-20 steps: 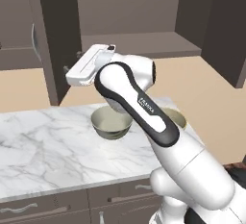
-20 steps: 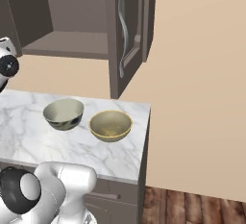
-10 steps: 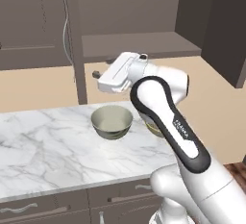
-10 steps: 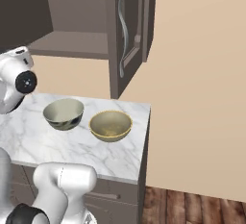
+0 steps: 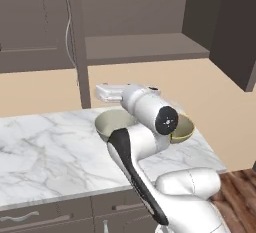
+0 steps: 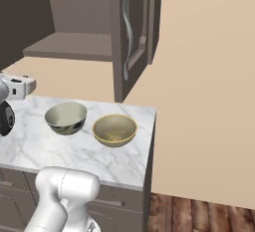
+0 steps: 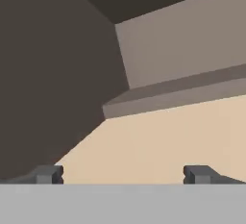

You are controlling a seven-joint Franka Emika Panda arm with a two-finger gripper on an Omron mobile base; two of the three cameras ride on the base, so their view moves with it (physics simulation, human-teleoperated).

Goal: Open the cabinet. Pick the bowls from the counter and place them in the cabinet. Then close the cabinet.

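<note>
With my claw [image 7: 122, 175] wide and empty, I'd drop onto the leaf-marked bowl [image 6: 65, 118] below, pinching its rim squarely off the tabletop [image 6: 74, 151].

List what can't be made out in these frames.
- Left base view: the arm covers most of the mustard-yellow bowl and part of the grey-cream bowl.
- Right base view: cabinet top and left side cut off by the frame edge.
- Hand view: open gripper faces the wall; what lies beneath it is out of frame.
</note>
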